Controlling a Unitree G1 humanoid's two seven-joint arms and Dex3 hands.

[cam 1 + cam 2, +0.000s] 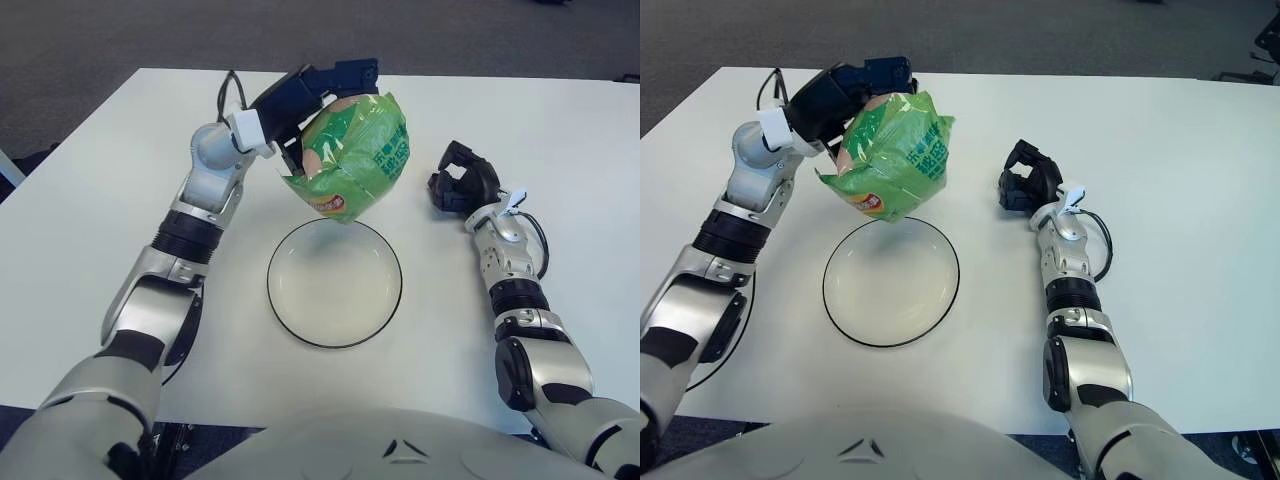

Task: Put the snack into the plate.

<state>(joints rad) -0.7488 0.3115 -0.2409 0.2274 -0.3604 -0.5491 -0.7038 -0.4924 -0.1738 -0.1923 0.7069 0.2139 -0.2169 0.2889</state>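
A green snack bag [352, 157] hangs in the air, gripped by my left hand [318, 92] at its upper left side. The bag's lower end sits just above the far rim of a white plate with a dark edge [334, 283], which lies on the table in front of me. The bag also shows in the right eye view [895, 158], over the plate [891, 282]. My right hand [460, 181] shows to the right of the plate, fingers curled, holding nothing.
The white table [560, 130] stretches around the plate. A black cable [228, 88] runs behind my left wrist. Dark floor lies beyond the table's far edge.
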